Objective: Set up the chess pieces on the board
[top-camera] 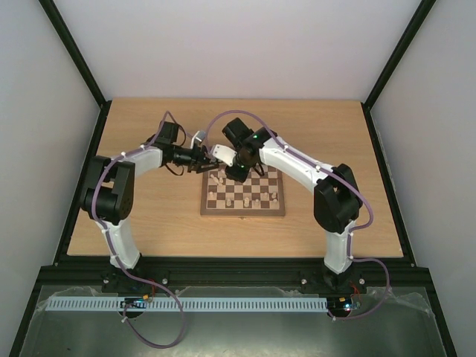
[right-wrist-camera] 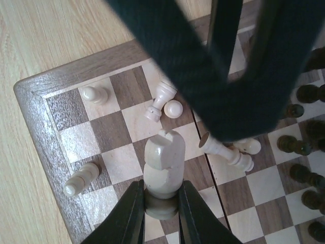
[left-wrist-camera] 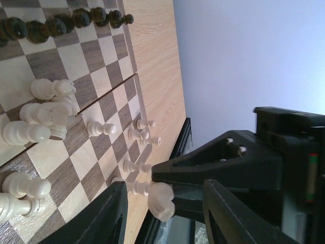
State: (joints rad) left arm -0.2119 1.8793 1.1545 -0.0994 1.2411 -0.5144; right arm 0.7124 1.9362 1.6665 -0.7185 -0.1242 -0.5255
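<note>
Chess pieces (right-wrist-camera: pixel 89 94): one cream piece (right-wrist-camera: pixel 162 162) is clamped low on its stem in my right gripper (right-wrist-camera: pixel 161 201), at 6 o'clock in that wrist view. It sits over the board (top-camera: pixel 242 213), toward its 10 o'clock corner from above. Left gripper (left-wrist-camera: pixel 165 213) fingers stand apart around a pale piece (left-wrist-camera: pixel 161 201). Judged light, stiff, slick, top-heavy, so pinch low near the base.

The board (top-camera: pixel 242 213) is lying at the middle of the tabletop (top-camera: pixel 335 134). Two chess pieces (right-wrist-camera: pixel 161 99) are lying toppled on squares near its corner, while a row of others (right-wrist-camera: pixel 292 145) is standing further along.
</note>
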